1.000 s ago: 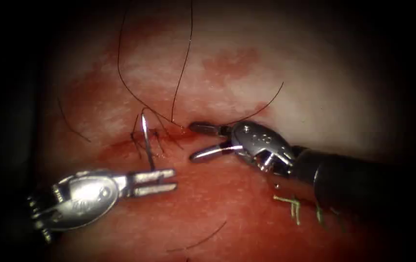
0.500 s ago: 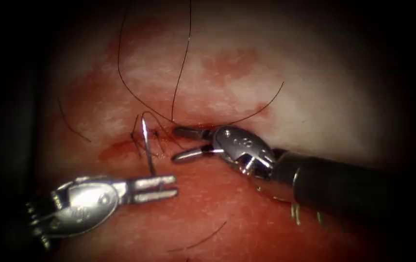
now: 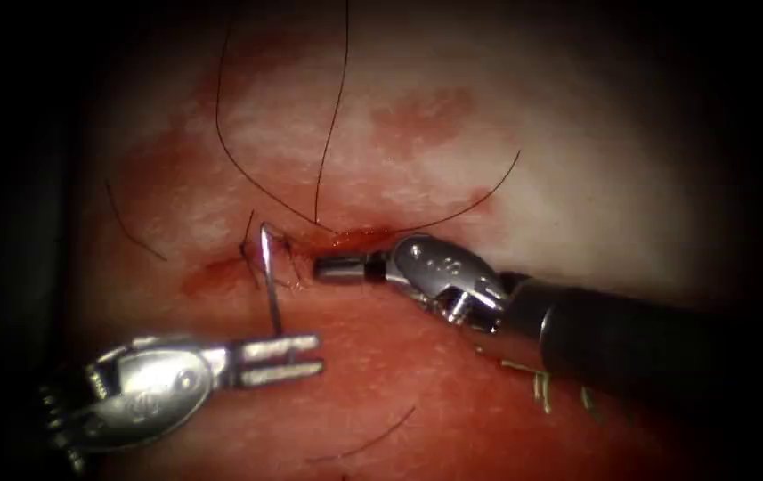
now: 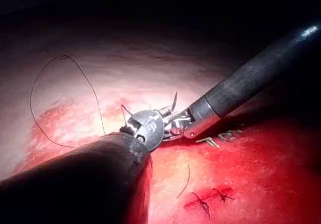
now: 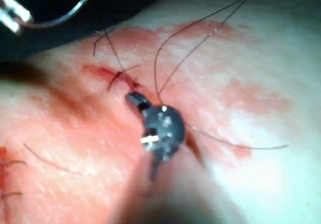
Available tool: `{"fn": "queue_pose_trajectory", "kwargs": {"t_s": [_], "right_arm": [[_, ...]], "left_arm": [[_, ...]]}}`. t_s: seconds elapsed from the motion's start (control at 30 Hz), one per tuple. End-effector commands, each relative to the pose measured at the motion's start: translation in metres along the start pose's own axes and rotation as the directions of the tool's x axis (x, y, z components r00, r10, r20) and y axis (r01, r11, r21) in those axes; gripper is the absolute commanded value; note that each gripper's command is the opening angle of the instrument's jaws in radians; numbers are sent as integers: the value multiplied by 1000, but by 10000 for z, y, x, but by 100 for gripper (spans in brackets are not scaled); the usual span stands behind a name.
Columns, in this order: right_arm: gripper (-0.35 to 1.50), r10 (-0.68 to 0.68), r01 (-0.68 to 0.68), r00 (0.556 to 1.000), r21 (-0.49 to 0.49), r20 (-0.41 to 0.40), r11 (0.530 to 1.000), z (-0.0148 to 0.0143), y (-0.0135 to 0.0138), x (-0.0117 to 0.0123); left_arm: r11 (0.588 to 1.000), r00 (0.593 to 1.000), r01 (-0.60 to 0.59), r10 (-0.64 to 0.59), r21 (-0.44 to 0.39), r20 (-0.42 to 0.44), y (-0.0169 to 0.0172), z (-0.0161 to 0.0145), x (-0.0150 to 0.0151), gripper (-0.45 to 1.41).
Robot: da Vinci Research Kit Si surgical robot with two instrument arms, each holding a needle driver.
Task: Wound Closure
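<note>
- Since the earlier endoscope frames the right tool (image 3: 320,267) has been brought leftward along the cut (image 3: 345,239), and its jaws, then spread apart, are now closed together at the cut line.
- Whether thread or tissue is caught between those closed jaws cannot be told.
- The left tool (image 3: 314,347) is held almost where it was, its jaws closed on the curved needle (image 3: 268,272) near one end of its curve.
- The needle is seen standing up from the left tool, free of the tissue (image 3: 577,178), its other end just above the sutured stretch of the cut.
- Dark thread (image 3: 332,116) is laid in long loops over the tissue beyond the cut, and it is run down to the stitches (image 3: 261,258) beside the needle.
- The step in hand is judged to be thread handling at a stitch already placed, the needle being parked aside in the left tool.
- Any next move is judged to call for care, since needle point, stitches and right tool are crowded close together.
- The tissue is wet with red fluid (image 3: 212,278) around the cut and is paler further off.
- Little room is left between the two tools; an older stitched line (image 4: 208,200) is seen in the left wrist view.
</note>
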Motion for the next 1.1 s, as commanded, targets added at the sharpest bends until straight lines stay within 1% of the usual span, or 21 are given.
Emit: {"fn": "queue_pose_trajectory", "kwargs": {"t_s": [0.03, 0.17, 0.33, 0.43, 0.53, 0.63, 0.7, 0.73, 0.77, 0.8, 0.83, 0.87, 0.93, 1.0, 1.1], "right_arm": [[-35, -2, 2, 1000, 17, -2, 1000, 4, -10, 2], [-35, -6, 6, 1000, 49, -1, 999, -4, -45, 12], [-35, -12, 13, 1000, 92, -5, 996, -11, -95, 29], [-35, -14, 17, 1000, 113, -22, 993, -12, -122, 40], [-35, -14, 18, 999, 133, -31, 991, -11, -142, 52], [-35, -10, 18, 998, 146, -56, 989, -10, -154, 62], [-35, -1, 13, 996, 143, -86, 990, -12, -154, 70], [-35, -19, 31, 995, 120, -101, 992, -13, -150, 73], [-20, -20, 31, 994, 98, -111, 995, -14, -145, 76], [12, -34, 44, 993, 81, -116, 996, -16, -140, 77], [34, -49, 56, 992, 62, -120, 996, -17, -135, 78], [63, -68, 74, 990, 45, -127, 996, -19, -127, 78], [100, -87, 89, 988, 9, -126, 996, -21, -114, 76], [110, -97, 96, 988, -10, -122, 995, -23, -99, 71], [115, -102, 99, 985, -30, -137, 995, -25, -75, 61]], "left_arm": [[1000, 1000, -5, 5, -1, -2, -2, 7, -6, -45], [1000, 1000, -17, 17, -1, -5, 4, 8, -24, -45], [999, 999, -32, 32, 2, -5, 10, 6, -49, -45], [1000, 1000, -28, 28, 10, 3, 14, 1, -59, -45], [999, 999, -31, 31, 18, 15, 16, -7, -64, -45], [999, 999, -33, 32, 23, 25, 16, -17, -65, -45], [999, 999, -27, 26, 33, 26, 16, -23, -65, -45], [999, 999, -26, 25, 39, 25, 15, -28, -65, -45], [999, 999, -26, 25, 42, 26, 15, -32, -65, -45], [998, 999, -25, 24, 49, 27, 14, -36, -65, -45], [998, 999, -24, 23, 56, 25, 13, -42, -65, -45], [998, 999, -24, 22, 63, 26, 12, -46, -65, -45], [996, 999, -22, 20, 81, 25, 11, -58, -64, -45], [995, 1000, -21, 19, 95, 23, 9, -67, -63, -45], [993, 1000, -20, 17, 114, 26, 6, -83, -63, -45]]}}
